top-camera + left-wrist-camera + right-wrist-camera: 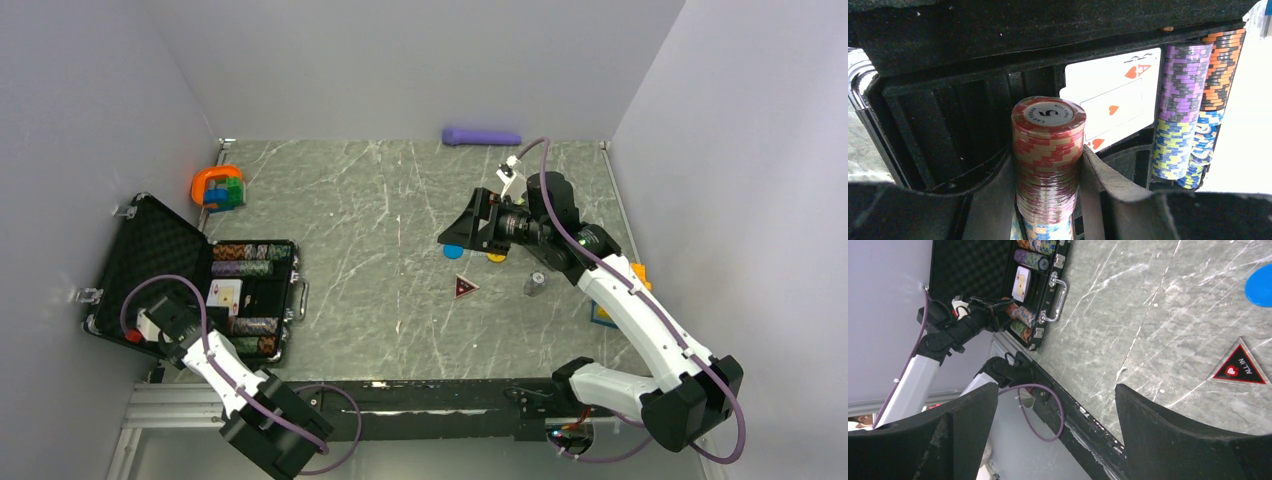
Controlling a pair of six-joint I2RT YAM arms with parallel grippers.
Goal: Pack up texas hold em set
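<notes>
The black foam-lined case point(150, 255) lies open at the left, with rows of striped chip stacks point(242, 260) and cards point(224, 294) in it. My left gripper point(243, 326) reaches into the case and is shut on a red-and-cream chip stack point(1048, 150). The wrist view also shows an ace of hearts point(1113, 100) and purple point(1182, 80) and orange point(1220, 70) stacks. My right gripper point(468, 236) is open and empty, well above the table near a blue disc point(453, 251) and a yellow disc point(497, 257). A dark red triangle point(465, 288) and a small grey chip stack point(537, 283) lie nearby.
An orange ring toy with coloured blocks point(218, 187) stands at the back left. A purple cylinder point(480, 136) lies by the back wall. Orange and blue pieces point(603, 313) sit at the right edge under my right arm. The case handle point(1058, 300) faces the table's middle.
</notes>
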